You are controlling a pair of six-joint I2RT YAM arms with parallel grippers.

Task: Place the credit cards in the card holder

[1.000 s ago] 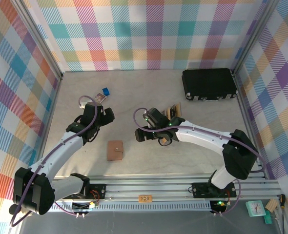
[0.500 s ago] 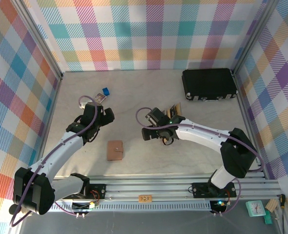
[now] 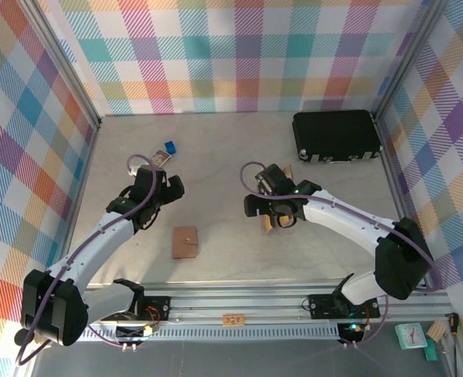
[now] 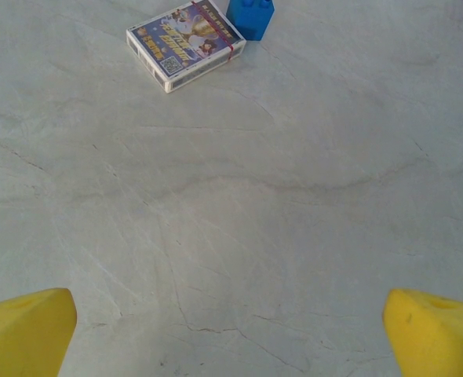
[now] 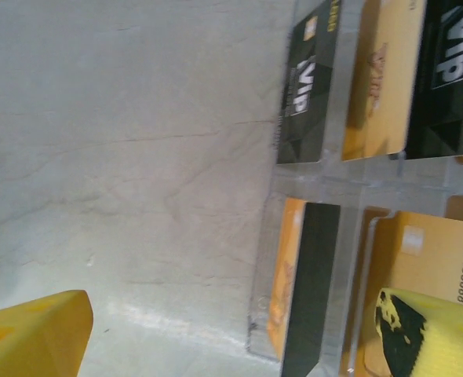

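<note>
Several credit cards lie in a clear plastic tray [image 5: 326, 192] in the right wrist view. They include a black VIP card [image 5: 306, 90], a gold card [image 5: 384, 78] and an orange card [image 5: 290, 275] half under a black one. My right gripper [image 5: 231, 338] hangs open over the tray's left edge, one fingertip [image 5: 432, 334] above a gold numbered card [image 5: 435, 259]. The tan card holder [image 3: 185, 242] lies shut near the front, between the arms. My left gripper [image 3: 162, 187] is open over bare table, its jaws empty in the left wrist view [image 4: 231, 334].
A printed box [image 4: 186, 43] and a small blue block [image 4: 251, 16] lie just beyond the left gripper. A large black case [image 3: 336, 135] sits at the back right. Checked walls close in the table [image 3: 216, 149] on three sides.
The right gripper has swung to the right, away from the card holder, and now covers the cards. The left arm has stayed still.
</note>
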